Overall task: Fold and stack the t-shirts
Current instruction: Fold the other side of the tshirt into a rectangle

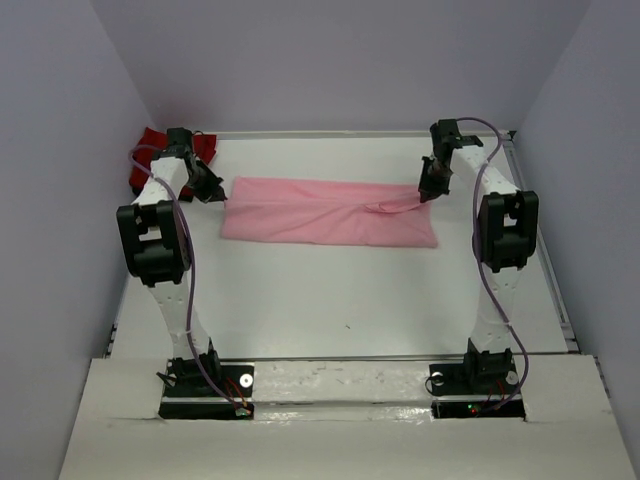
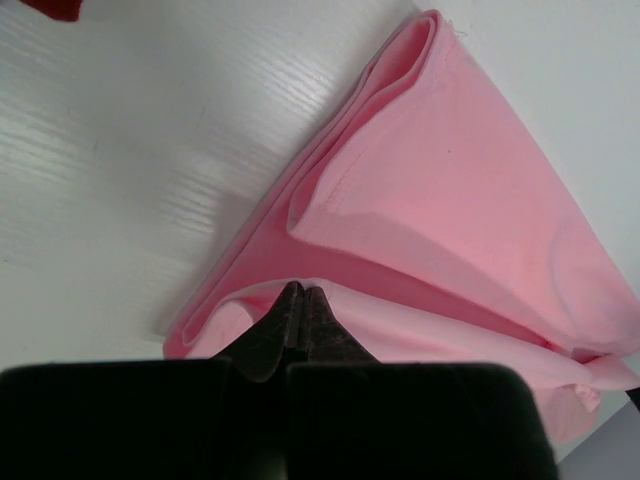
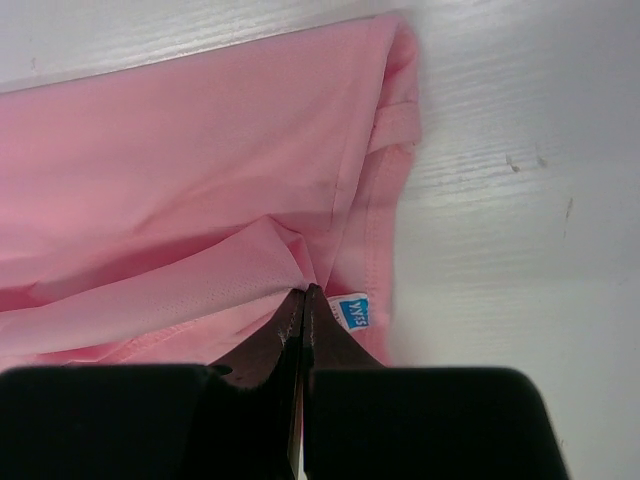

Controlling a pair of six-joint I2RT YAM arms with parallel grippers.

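The light pink t-shirt (image 1: 330,212) lies folded into a long strip across the far middle of the table. My left gripper (image 1: 212,188) is at its left end. In the left wrist view the jaws (image 2: 300,292) are shut on a folded edge of the pink cloth (image 2: 450,200). My right gripper (image 1: 432,186) is at the strip's right end, shut on a puckered fold (image 3: 306,288) beside a blue label (image 3: 354,312), and the cloth (image 3: 180,160) creases toward it. The deep red t-shirt (image 1: 150,152) lies bunched in the far left corner, behind the left arm.
White table (image 1: 330,300) with purple walls on three sides. A metal rail (image 1: 550,270) runs along the table's right edge. The red cloth also shows in the top left corner of the left wrist view (image 2: 50,8).
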